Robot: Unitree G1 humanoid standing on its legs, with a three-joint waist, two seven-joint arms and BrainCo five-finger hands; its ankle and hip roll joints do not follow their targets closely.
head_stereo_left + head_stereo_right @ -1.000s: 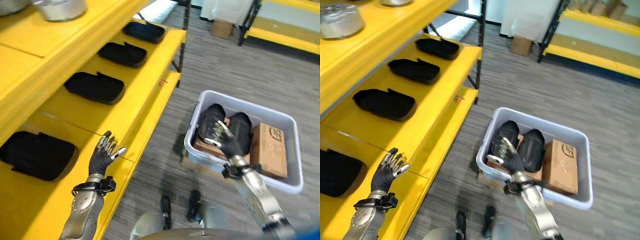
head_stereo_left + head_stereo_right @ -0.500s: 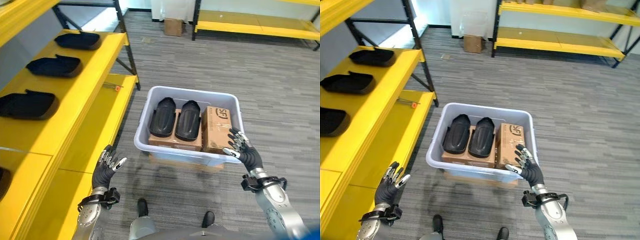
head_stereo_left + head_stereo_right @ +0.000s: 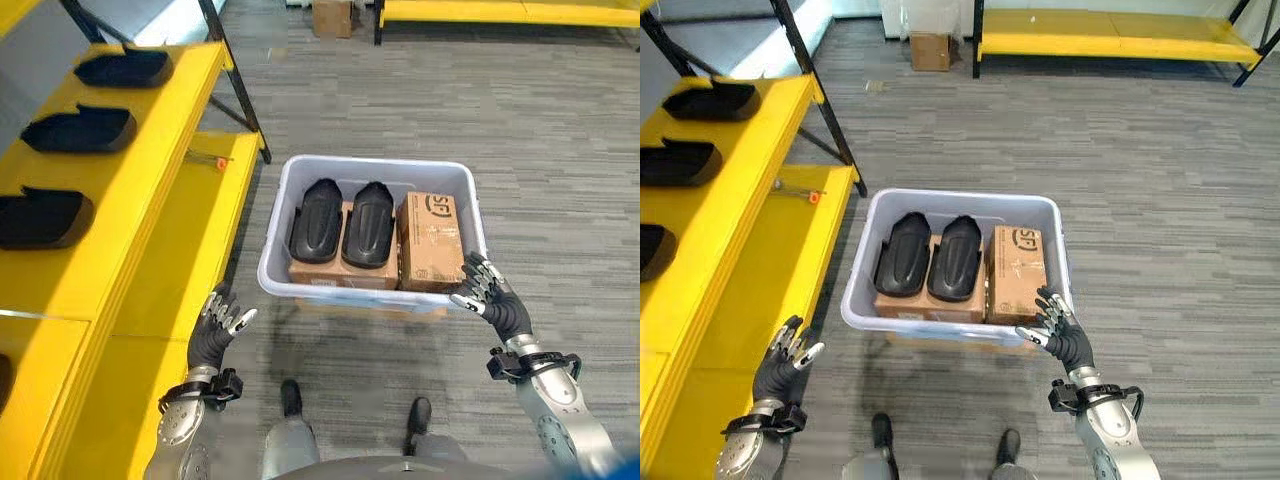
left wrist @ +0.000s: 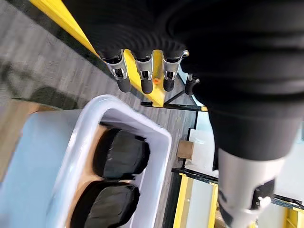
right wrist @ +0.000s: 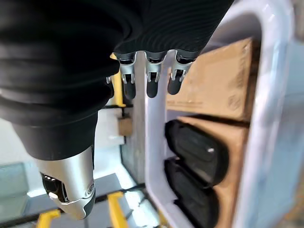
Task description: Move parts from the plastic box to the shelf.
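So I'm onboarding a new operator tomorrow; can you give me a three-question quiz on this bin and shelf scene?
1. True or false: the left robot hand is holding a black part.
2. How many black parts lie in the plastic box?
3. Multiple choice: the right robot hand is (A) deep inside the box, (B) open near the box's near corner, by the upright cardboard box, (C) resting on the yellow shelf.

Key:
1. False; it is open and empty, beside the shelf's edge.
2. Two, side by side on a flat cardboard box.
3. B.
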